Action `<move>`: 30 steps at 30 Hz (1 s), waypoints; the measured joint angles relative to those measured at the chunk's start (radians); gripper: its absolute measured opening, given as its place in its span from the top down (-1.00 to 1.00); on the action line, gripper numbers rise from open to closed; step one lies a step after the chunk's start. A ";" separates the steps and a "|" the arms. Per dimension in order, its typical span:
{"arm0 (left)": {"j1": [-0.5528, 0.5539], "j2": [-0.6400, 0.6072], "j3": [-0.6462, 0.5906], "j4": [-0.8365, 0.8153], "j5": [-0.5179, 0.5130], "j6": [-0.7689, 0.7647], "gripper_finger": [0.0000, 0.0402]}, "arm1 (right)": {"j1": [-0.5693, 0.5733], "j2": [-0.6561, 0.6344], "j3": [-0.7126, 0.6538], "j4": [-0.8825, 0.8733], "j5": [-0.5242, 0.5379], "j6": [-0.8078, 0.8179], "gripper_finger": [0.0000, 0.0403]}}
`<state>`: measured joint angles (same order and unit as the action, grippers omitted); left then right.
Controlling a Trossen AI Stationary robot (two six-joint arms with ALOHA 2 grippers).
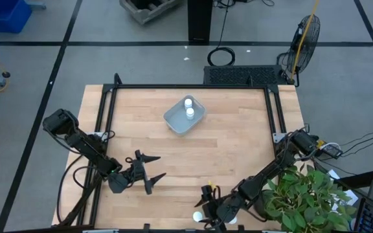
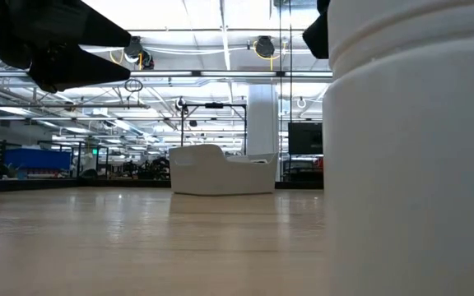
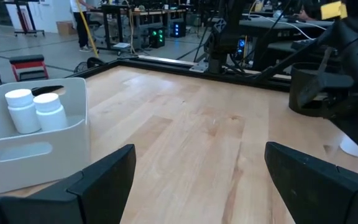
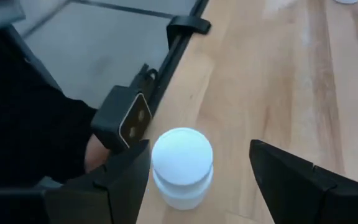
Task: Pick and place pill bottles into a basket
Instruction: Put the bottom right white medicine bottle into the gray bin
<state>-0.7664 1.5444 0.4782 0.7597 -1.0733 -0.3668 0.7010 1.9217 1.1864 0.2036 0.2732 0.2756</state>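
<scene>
In the basket (image 1: 185, 117) two pill bottles (image 1: 188, 107) already stood; right gripper (image 4: 194, 171), fingers spread, straddled a third bottle (image 4: 181, 167) at the near edge.

The wooden table (image 1: 238, 149) stands on a grey floor (image 1: 342, 71) crossed by dark lines, with a standing fan (image 1: 305, 35) at its far right, a leafy green plant (image 1: 309, 194) at its near right and a bright blue bin (image 1: 5, 14) far off to the left. Seen level across the tabletop, the room is a large open hall under a white ceiling (image 2: 212, 25) with strip lights, a white column (image 2: 262, 131) and a dark screen (image 2: 304, 138) to its right.
</scene>
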 joint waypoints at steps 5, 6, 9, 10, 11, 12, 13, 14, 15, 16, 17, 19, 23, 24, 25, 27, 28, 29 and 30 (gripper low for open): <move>0.005 0.000 0.000 -0.001 0.000 -0.001 -0.81 | -0.001 0.000 -0.025 0.037 -0.014 0.003 -0.31; 0.005 0.000 0.000 -0.001 0.000 -0.001 -0.81 | -0.001 0.000 -0.027 0.035 -0.014 0.007 -0.31; 0.005 0.000 0.000 -0.001 0.000 -0.001 -0.81 | -0.001 0.000 -0.028 0.034 -0.014 0.008 -0.31; 0.005 0.000 0.000 -0.001 0.000 -0.001 -0.81 | -0.001 0.000 -0.028 0.032 -0.014 0.008 -0.30; 0.005 0.000 0.000 -0.001 0.000 -0.001 -0.81 | -0.001 0.000 -0.028 0.030 -0.014 0.008 -0.30; 0.005 0.000 0.000 -0.001 0.001 -0.001 -0.81 | -0.001 0.000 -0.028 0.029 -0.014 0.008 -0.29; 0.005 0.000 0.000 -0.001 0.001 -0.001 -0.81 | -0.001 0.000 -0.028 0.029 -0.014 0.008 -0.28; 0.005 0.000 0.000 -0.001 0.001 -0.001 -0.81 | -0.001 0.000 -0.028 0.030 -0.014 0.008 -0.27; 0.005 0.000 0.000 -0.001 0.001 0.000 -0.81 | -0.001 0.000 -0.028 0.031 -0.014 0.009 -0.27; 0.005 0.000 0.000 -0.001 0.001 0.000 -0.81 | -0.001 0.000 -0.028 0.031 -0.014 0.014 -0.26; 0.005 0.000 0.000 -0.001 0.001 0.000 -0.81 | -0.001 0.000 -0.028 0.030 -0.015 0.021 -0.25; 0.005 0.000 0.000 -0.001 0.001 0.002 -0.81 | -0.001 0.000 -0.028 0.030 -0.016 0.032 -0.25; 0.006 0.000 0.000 -0.005 0.000 0.005 -0.81 | -0.003 0.000 -0.028 0.030 -0.017 0.043 -0.25; 0.006 0.000 0.000 -0.007 0.000 0.005 -0.81 | -0.005 0.000 -0.028 0.031 -0.019 0.047 -0.25; 0.006 0.000 0.000 -0.008 0.000 0.005 -0.81 | -0.007 0.000 -0.028 0.031 -0.033 0.055 -0.25; 0.010 0.000 0.000 -0.008 0.000 0.005 -0.81 | -0.013 0.000 -0.028 0.040 -0.062 0.071 -0.25; 0.011 0.000 0.000 -0.008 0.000 0.005 -0.81 | -0.014 0.000 -0.028 0.048 -0.069 0.075 -0.25; 0.014 0.000 0.000 -0.009 0.001 0.005 -0.81 | -0.014 0.000 -0.028 0.057 -0.069 0.075 -0.25; 0.016 0.000 0.000 -0.010 0.003 0.005 -0.81 | -0.014 0.000 -0.028 0.061 -0.068 0.072 -0.25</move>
<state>-0.7504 1.5444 0.4782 0.7498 -1.0700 -0.3622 0.6865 1.9217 1.1587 0.2642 0.2050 0.3471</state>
